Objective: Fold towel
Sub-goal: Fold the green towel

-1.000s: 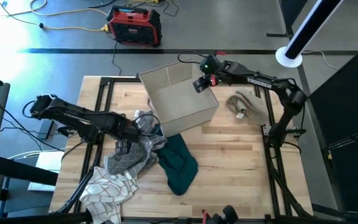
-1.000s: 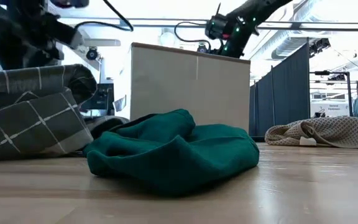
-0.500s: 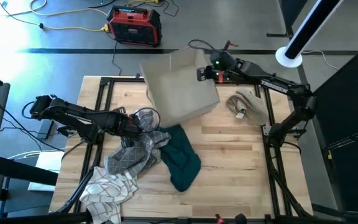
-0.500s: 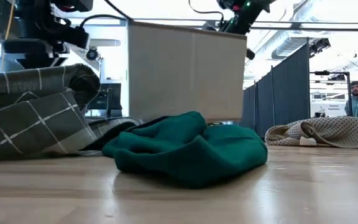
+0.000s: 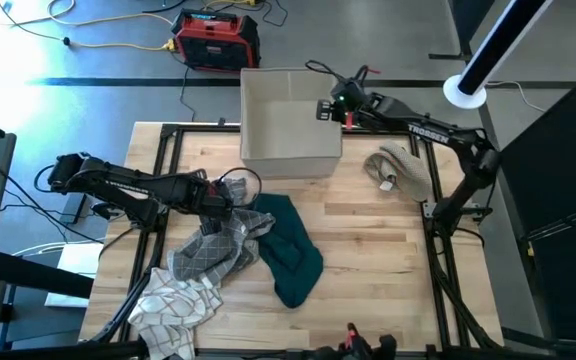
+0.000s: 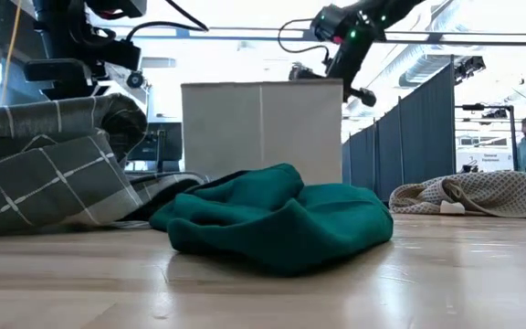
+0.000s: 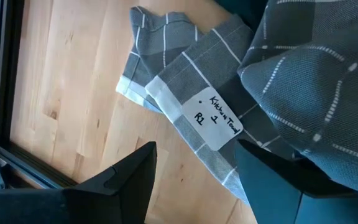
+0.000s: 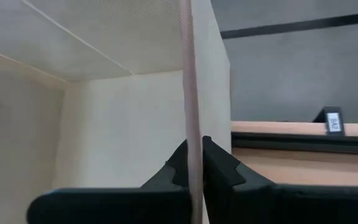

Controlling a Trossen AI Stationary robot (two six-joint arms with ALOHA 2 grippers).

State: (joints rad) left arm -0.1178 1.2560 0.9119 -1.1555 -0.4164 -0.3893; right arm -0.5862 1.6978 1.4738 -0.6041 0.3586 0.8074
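so, your bench [image 5: 388, 250] carries everything, and the biggest thing on it is the beige bin [image 5: 290, 122] at the far edge, standing upright. your right pincer [image 8: 192, 163] is clenched on the bin's thin wall, probably to park it clear of the folding space. next down, the grey checked kitchen towel [image 5: 208, 255] lies crumpled at the left-middle, beside a rumpled green cloth [image 5: 288, 255]; a beige knit cloth [image 5: 403, 172] sits apart by the right edge. your left pincer [image 7: 194, 186] hangs released just above the towel's tagged edge, likely lining up a corner grab. nothing is folded yet.
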